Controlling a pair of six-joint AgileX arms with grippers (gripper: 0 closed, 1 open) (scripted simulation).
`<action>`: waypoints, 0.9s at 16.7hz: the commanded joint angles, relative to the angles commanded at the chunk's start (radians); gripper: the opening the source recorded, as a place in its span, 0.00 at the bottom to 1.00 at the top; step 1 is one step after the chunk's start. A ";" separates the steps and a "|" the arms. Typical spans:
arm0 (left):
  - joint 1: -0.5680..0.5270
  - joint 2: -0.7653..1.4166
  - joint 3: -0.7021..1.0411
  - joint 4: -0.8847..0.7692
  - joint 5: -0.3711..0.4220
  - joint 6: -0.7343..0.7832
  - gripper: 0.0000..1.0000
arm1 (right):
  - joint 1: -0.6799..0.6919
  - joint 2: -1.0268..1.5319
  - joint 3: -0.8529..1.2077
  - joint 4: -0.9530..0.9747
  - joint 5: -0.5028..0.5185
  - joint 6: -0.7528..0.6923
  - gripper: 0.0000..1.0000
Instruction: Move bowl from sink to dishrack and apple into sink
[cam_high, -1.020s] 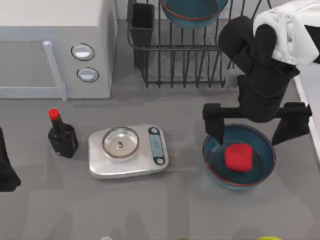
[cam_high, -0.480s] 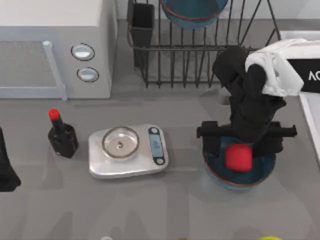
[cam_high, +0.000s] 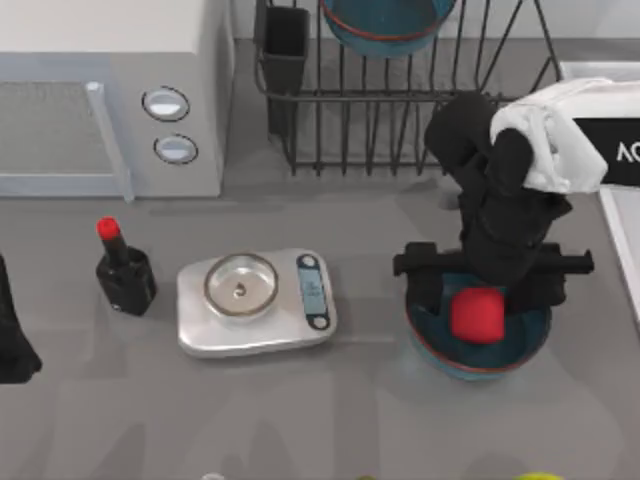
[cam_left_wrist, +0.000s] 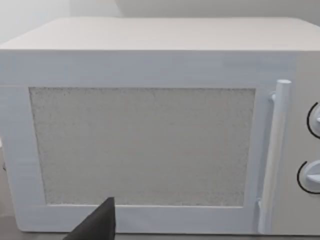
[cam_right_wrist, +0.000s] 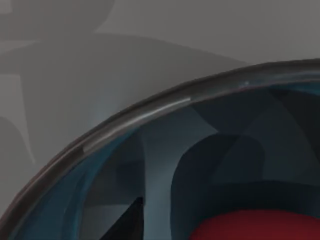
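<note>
Right pincer (cam_high: 485, 268), fingers spread, is straddling the apple (cam_high: 476, 315) inside lower-right bowl (cam_high: 430, 335); closing comes next.

A microwave (cam_high: 110, 95) fills the tabletop's (cam_high: 350, 420) far left corner, the dishrack (cam_high: 400, 90) beside it holding a bowl (cam_high: 385, 25). Nearer: bottle (cam_high: 123, 270) toward the left edge, scale (cam_high: 255, 300) mid-tabletop, second bowl (cam_high: 475, 355) rightward holding the apple (cam_high: 476, 314).
</note>
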 joint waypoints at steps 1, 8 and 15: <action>0.000 0.000 0.000 0.000 0.000 0.000 1.00 | 0.000 0.000 0.000 0.000 0.000 0.000 0.62; 0.000 0.000 0.000 0.000 0.000 0.000 1.00 | 0.000 0.000 0.000 0.000 0.000 0.000 0.10; 0.000 0.000 0.000 0.000 0.000 0.000 1.00 | 0.000 0.000 0.000 0.000 0.000 0.000 0.00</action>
